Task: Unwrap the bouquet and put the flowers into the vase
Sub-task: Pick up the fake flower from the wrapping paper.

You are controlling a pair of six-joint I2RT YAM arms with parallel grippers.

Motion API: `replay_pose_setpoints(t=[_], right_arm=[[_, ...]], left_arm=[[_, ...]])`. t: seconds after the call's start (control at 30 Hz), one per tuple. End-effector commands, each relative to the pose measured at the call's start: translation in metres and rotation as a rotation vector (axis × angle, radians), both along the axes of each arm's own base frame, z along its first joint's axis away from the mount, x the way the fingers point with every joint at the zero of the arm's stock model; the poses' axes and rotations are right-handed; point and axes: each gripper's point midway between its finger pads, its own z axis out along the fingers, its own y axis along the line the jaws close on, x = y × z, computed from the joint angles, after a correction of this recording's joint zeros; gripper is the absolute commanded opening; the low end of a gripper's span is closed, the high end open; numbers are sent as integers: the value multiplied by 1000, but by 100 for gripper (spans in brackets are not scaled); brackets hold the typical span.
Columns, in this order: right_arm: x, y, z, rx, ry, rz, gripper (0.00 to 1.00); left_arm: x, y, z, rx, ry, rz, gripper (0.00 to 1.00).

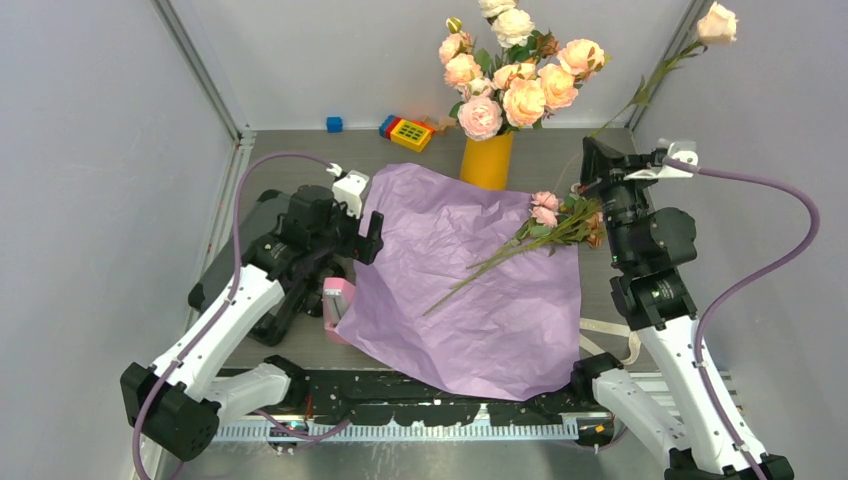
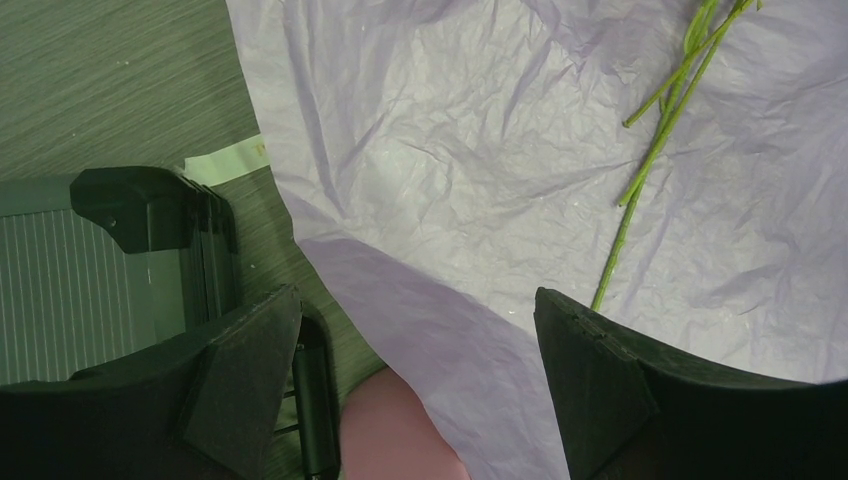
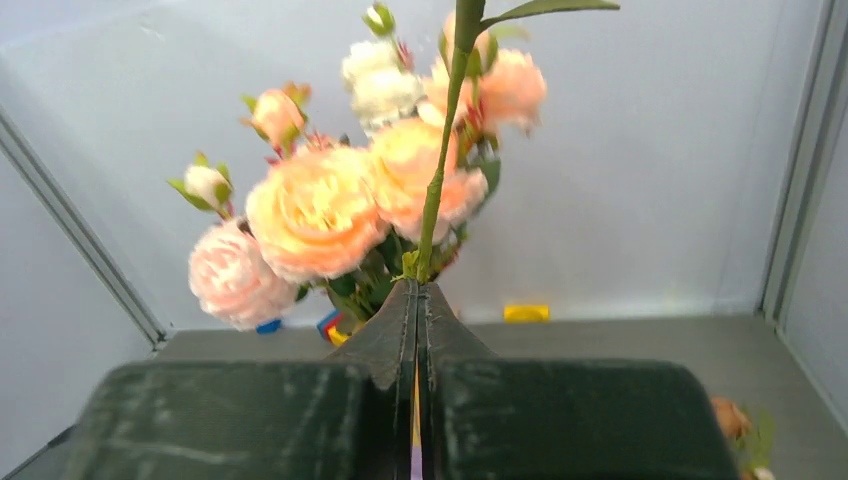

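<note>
The bouquet's crinkled lilac paper lies spread open on the table. Small pink and rusty flowers lie on its far right part, their thin green stems running down the sheet. The yellow-orange vase stands just behind the paper and holds big pale roses. My right gripper is raised right of the vase, shut on one flower's green stem. That flower's pale pink head reaches up to the far right. My left gripper is open over the paper's left edge, holding nothing.
A pink thing shows under the paper's left edge. Beige ribbon lies by the right arm. Toy blocks and a blue cube sit at the back wall. The big roses fill only part of the right wrist view.
</note>
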Motion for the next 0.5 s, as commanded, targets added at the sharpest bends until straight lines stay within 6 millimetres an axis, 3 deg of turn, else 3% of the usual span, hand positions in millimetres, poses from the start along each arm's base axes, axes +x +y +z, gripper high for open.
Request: replay_pose_setpoints(t=[0.0, 0.03, 0.2, 0.47], right_arm=[[-18, 9, 79, -71, -253, 42, 0], [-22, 9, 93, -75, -300, 42, 0], [-10, 29, 122, -112, -400, 87, 0], [7, 80, 137, -280, -490, 111, 0]], left_arm=[[6, -2, 10, -10, -44, -9, 89], [6, -2, 9, -9, -43, -7, 89], [7, -1, 8, -3, -36, -2, 90], [9, -1, 6, 0, -28, 2, 91]])
